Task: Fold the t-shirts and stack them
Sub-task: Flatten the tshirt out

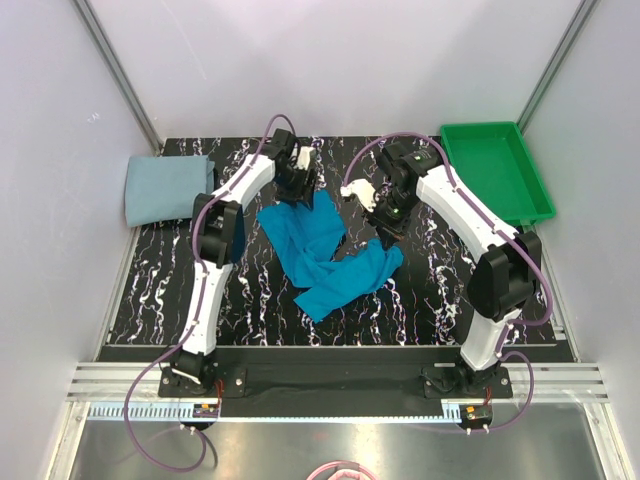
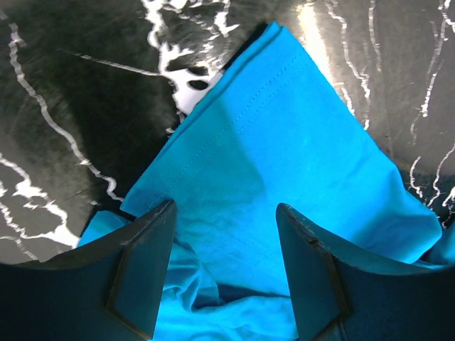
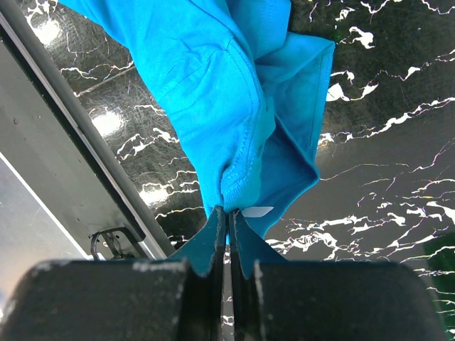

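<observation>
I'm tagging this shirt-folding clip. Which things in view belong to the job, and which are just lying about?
Job: teal-blue t-shirt, mid-table; grey-blue t-shirt, folded, far left.
Lying about: green tray, far right.

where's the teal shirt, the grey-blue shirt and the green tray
teal shirt (image 1: 315,245), top external view, middle of the crumpled cloth
grey-blue shirt (image 1: 165,190), top external view, centre of the folded cloth
green tray (image 1: 495,170), top external view, bare floor of the tray
</observation>
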Motion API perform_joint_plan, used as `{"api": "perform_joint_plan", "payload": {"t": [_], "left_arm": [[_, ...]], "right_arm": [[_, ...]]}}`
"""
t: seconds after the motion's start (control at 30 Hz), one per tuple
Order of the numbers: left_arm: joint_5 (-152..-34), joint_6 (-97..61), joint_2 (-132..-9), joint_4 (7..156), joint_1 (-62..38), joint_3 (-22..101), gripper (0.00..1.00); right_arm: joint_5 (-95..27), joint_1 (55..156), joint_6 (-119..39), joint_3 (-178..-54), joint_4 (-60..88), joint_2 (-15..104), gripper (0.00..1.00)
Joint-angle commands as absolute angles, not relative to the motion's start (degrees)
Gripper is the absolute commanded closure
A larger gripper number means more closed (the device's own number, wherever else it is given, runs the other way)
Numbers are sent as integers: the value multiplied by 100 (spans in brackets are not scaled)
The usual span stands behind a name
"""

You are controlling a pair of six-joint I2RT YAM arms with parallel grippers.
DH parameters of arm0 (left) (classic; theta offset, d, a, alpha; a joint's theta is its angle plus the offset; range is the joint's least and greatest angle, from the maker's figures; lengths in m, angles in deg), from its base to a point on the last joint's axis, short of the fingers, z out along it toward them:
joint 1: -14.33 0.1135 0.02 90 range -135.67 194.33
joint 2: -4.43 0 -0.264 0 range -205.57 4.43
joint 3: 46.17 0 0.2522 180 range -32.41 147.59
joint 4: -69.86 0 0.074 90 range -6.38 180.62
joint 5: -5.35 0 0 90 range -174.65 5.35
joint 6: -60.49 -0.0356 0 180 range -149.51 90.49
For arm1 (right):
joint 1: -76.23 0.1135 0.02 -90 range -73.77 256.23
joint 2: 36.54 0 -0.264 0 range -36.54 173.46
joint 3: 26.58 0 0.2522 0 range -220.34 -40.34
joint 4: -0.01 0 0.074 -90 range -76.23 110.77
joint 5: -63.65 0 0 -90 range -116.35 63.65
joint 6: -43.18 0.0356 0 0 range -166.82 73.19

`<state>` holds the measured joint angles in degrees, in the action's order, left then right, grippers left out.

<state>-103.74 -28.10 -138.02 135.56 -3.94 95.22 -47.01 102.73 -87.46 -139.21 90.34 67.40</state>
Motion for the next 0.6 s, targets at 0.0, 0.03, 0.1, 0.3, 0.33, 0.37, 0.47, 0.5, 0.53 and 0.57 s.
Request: {"api": "perform_joint_plan", "payload": {"t": [0.0,0.03,0.1,0.3,0.33,0.37,0.47,0.5,0.53,0.57], "left_arm": [[-10265,-2784,-13216,13521,-167,9363,35],[-10301,-2793,-13189,13547,-115,9302,35],[-10249,-2819,-13232,13583,-97,9292,35],[-10161,-2863,-13496,13574,-193,9283,39],[-10187,-2863,-13531,13574,-202,9292,40],[-10196,-2863,-13592,13574,-220,9301,41],[-10223,-2855,-13672,13557,-264,9380,41],[-10223,-2846,-13681,13530,-281,9406,41],[-10231,-2837,-13690,13530,-290,9450,41],[-10258,-2828,-13698,13513,-290,9476,41]], "right_arm": [[-4805,10277,-8681,-14027,9384,6691,100],[-4806,10277,-8681,-14036,9366,6726,100],[-4823,10277,-8689,-14071,9340,6744,100],[-4832,10277,-8716,-14229,9366,6875,100],[-4841,10277,-8724,-14229,9366,6876,100],[-4849,10268,-8698,-14220,9366,6884,100],[-4867,10277,-8663,-14229,9366,6884,100],[-4884,10277,-8654,-14220,9357,6893,100],[-4876,10268,-8645,-14203,9357,6885,100],[-4867,10277,-8654,-14194,9348,6884,100]]}}
